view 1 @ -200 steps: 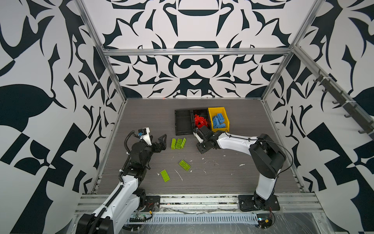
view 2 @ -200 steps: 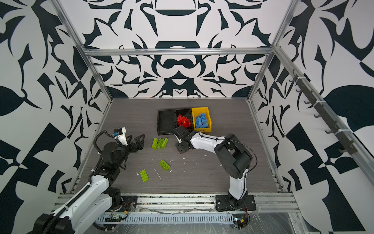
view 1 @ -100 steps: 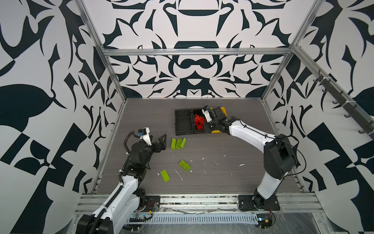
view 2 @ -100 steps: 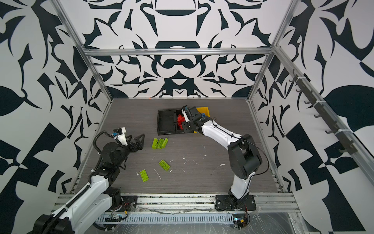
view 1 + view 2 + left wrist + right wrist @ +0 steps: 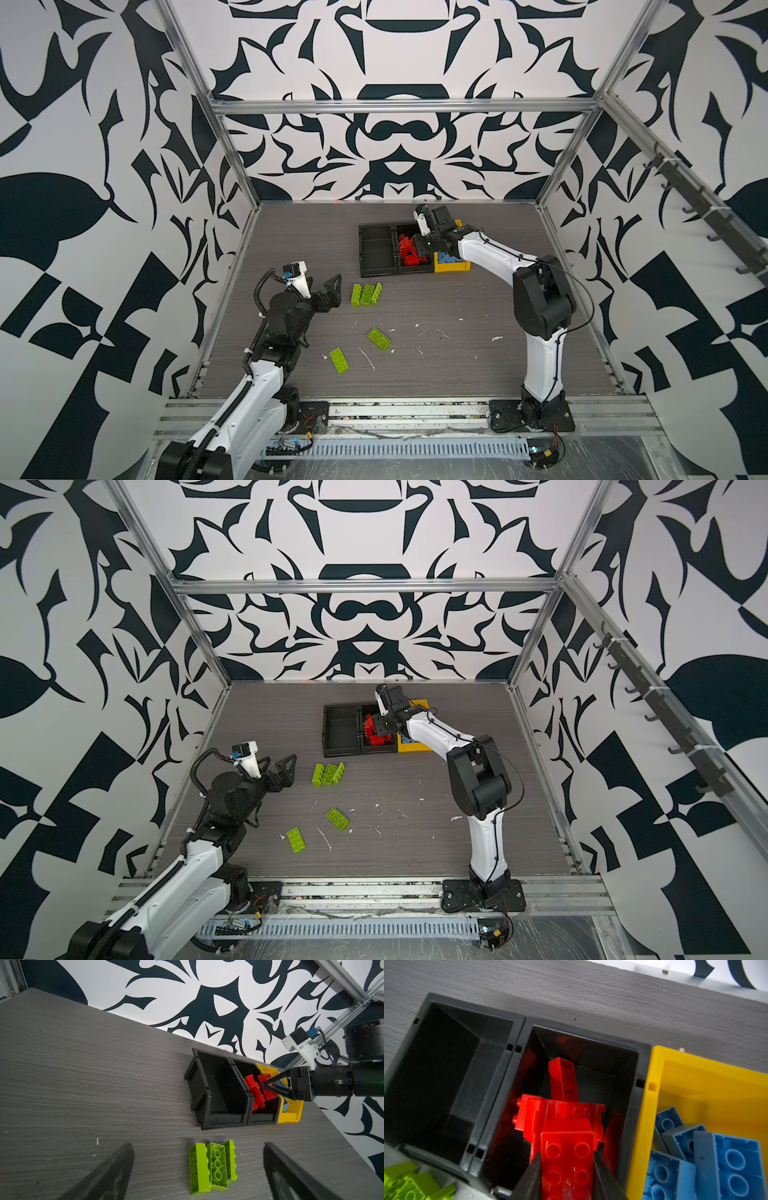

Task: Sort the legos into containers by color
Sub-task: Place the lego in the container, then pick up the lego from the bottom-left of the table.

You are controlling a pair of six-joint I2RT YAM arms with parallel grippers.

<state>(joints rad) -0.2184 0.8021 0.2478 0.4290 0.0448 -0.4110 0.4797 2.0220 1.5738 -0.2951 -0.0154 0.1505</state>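
My right gripper point(image 5: 568, 1152) pinched a red brick point(image 5: 566, 1138) between its fingers, over the middle black bin point(image 5: 587, 1032) and just above the other red bricks point(image 5: 562, 1078) piled inside. Beside it the yellow bin point(image 5: 695, 1076) held the blue bricks point(image 5: 726, 1163); the other black bin point(image 5: 475, 1006) stood touching on the opposite side. My left gripper point(image 5: 198, 1144) was spread wide above the table point(image 5: 83, 1084), facing three green bricks point(image 5: 214, 1165) bunched together. Two loose green bricks point(image 5: 379, 337) lay apart, nearer the arm bases.
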